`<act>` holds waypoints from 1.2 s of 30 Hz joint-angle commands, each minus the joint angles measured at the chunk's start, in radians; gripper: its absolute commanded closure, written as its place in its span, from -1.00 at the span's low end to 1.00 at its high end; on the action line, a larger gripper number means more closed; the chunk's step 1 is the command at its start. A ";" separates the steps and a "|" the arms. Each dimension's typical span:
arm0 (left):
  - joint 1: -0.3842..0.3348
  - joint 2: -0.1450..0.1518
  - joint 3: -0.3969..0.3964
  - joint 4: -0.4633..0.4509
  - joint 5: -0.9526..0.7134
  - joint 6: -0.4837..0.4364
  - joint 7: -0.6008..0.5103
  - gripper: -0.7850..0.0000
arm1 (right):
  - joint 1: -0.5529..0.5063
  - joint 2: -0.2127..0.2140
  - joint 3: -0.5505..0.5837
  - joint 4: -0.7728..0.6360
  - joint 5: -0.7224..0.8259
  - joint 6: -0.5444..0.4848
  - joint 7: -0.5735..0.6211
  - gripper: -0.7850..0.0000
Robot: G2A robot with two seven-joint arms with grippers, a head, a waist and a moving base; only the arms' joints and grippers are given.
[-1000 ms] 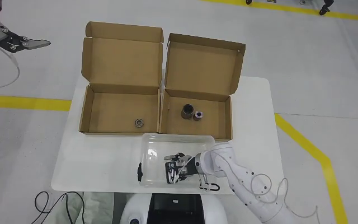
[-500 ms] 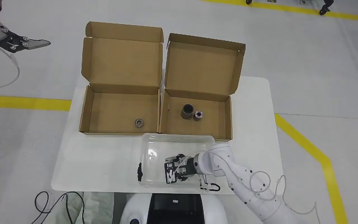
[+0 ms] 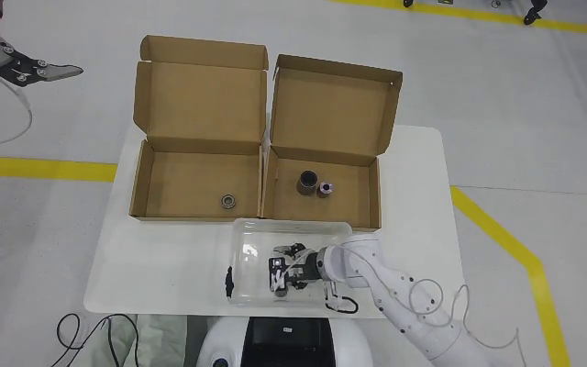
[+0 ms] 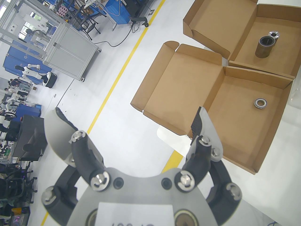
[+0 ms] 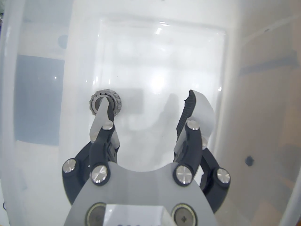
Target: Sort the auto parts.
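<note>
A small toothed bearing ring [image 5: 117, 103] is lying flat on the floor of a clear plastic tray [image 3: 243, 240], which is sitting at the near edge of the white worktop [image 3: 413, 183], just in front of two open cardboard boxes. The right gripper [image 5: 148, 97] is reaching down inside the tray, toward its middle, with its jaws standing wide and gripping nothing. One finger [image 5: 103, 111] is lying across the ring's hole, though I cannot tell whether it is touching the ring, while the other finger is hanging well to the side over bare tray floor. A small dark piece [image 3: 228, 280] is showing at the tray's left wall, too small to make out. The left box [image 3: 139, 183] is standing with its lid folded back toward the far side and is holding a second bearing ring [image 3: 227, 198] near the right end of its floor. The right box [image 3: 374, 197], touching the left one along their shared side, is also lying open and is holding a dark upright sleeve [image 3: 308, 182] with a small silvery part [image 3: 326, 190] just beside it on the right. The left gripper [image 4: 129, 116] is hanging high over the floor, well off the far left of the worktop, with its jaws spread wide and nothing between them.
</note>
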 commanded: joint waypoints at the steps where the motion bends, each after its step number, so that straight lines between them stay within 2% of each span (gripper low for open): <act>1: 0.000 0.000 0.000 0.000 0.000 0.000 0.000 -1.00 | -0.008 0.003 0.011 -0.010 -0.016 0.042 -0.007 -0.37; 5: 0.000 0.000 0.000 0.000 0.000 0.000 0.000 -1.00 | -0.037 0.013 0.031 -0.040 -0.051 0.085 -0.047 -0.21; 10: 0.000 0.000 0.000 0.000 0.000 0.000 0.000 -1.00 | -0.041 0.024 0.027 -0.039 -0.052 -0.004 -0.078 -0.27; 12: 0.000 0.000 0.000 0.000 0.000 0.000 0.000 -1.00 | -0.038 0.025 0.024 -0.033 -0.046 -0.024 -0.082 -0.21; 20: 0.000 0.000 0.000 0.000 0.000 0.000 0.000 -1.00 | -0.017 0.022 0.002 -0.002 -0.025 -0.037 -0.079 -0.17; 26: 0.000 0.000 0.000 0.000 0.000 0.000 0.000 -1.00 | 0.010 0.015 -0.026 0.034 -0.012 -0.038 -0.092 -0.22; 36: 0.000 0.000 0.000 0.000 0.000 0.000 0.000 -1.00 | 0.012 0.022 -0.024 0.022 -0.018 -0.038 -0.109 -0.44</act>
